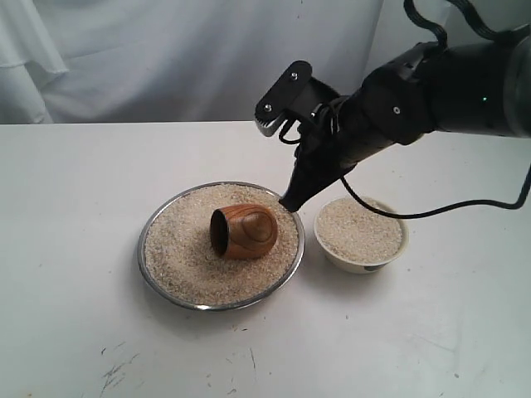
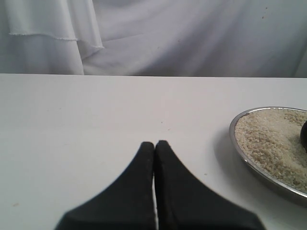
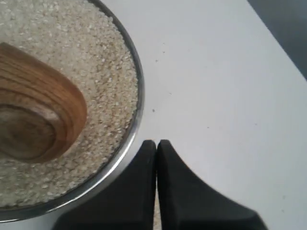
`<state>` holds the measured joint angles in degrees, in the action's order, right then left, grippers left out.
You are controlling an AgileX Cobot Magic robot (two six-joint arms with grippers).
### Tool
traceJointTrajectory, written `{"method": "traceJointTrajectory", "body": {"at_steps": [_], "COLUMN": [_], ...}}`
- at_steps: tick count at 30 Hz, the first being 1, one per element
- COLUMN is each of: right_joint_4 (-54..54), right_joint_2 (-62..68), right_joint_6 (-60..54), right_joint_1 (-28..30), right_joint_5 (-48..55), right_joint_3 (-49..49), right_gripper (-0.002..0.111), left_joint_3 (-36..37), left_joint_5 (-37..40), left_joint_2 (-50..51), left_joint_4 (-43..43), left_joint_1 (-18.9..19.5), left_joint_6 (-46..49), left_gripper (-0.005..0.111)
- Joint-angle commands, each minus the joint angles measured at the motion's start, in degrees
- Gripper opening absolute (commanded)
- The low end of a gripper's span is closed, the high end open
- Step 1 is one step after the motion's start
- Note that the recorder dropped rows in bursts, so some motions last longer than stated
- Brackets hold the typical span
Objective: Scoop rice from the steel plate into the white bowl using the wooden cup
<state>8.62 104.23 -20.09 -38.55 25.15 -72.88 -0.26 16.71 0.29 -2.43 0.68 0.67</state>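
- The plate [image 1: 143,249] sits near the middle of the counter [image 1: 75,315], spread with rice [image 1: 178,253] almost to its rim.
- The cup [image 1: 243,231] lies on its side on that rice, mouth turned toward the counter's left edge. Its inside is dark, so we cannot tell whether it holds any grains.
- The bowl [image 1: 362,264] stands just beside the plate, toward the right edge, with rice heaped close to its brim. The right wrist view shows only a sliver of it between the fingers.
- The right end effector [image 1: 290,201] is closed and grips nothing. Its tip points down at the plate's rim on the bowl side, apart from the cup. It does not touch the rim.
- In the right wrist view the closed fingers [image 3: 144,191] stand just beside the rim, and the cup is cut off by the frame.
- The left end effector [image 2: 154,143] is closed and empty, well above bare counter. The exterior view does not show it.
- The left wrist view catches only a slice of the plate. A dark shape [image 2: 303,136] at the frame's edge is cut too short for us to identify.
- A cable [image 1: 465,206] droops from the right arm beyond the bowl.
- A white cloth [image 1: 166,58] hangs behind the far edge, hiding whatever lies beyond.
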Motion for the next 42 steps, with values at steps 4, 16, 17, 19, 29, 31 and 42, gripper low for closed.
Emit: {"method": "traceJointTrajectory", "body": {"at_steps": [4,16,17,19,29,31,42], "right_joint_4": [-7.63,10.81,9.96,5.27,-36.57,-43.2,-52.86], "right_joint_2": [-0.97,-2.77,-2.77,-2.77,-1.35,-0.51,4.14], "right_joint_6": [-5.64,9.07,6.75,0.03,-52.48,-59.53,-76.11], "right_joint_1": [1.88,9.26,10.08,11.44,14.76,15.5,16.89], "right_joint_5": [-0.41,-1.28,-1.93,-3.59,-3.61,-3.26,1.62], "right_joint_3": [0.73,0.73,0.73,0.73,0.5,0.35,0.27], "right_gripper": [0.0,0.0,0.0,0.0,0.0,0.0,0.0], "left_joint_3": [0.26,0.26,0.26,0.26,0.26,0.26,0.26], "left_joint_5": [-0.36,-0.36,-0.36,-0.36,-0.36,-0.36,-0.36], "left_joint_2": [-0.29,-0.29,-0.29,-0.29,-0.29,-0.29,-0.29], "left_joint_4": [-0.04,-0.04,-0.04,-0.04,-0.04,-0.04,-0.04], "left_joint_1": [-0.09,-0.09,-0.09,-0.09,-0.09,-0.09,-0.09], "left_joint_6": [-0.18,-0.18,-0.18,-0.18,-0.18,-0.18,-0.18], "left_gripper": [0.0,0.0,0.0,0.0,0.0,0.0,0.0]}}
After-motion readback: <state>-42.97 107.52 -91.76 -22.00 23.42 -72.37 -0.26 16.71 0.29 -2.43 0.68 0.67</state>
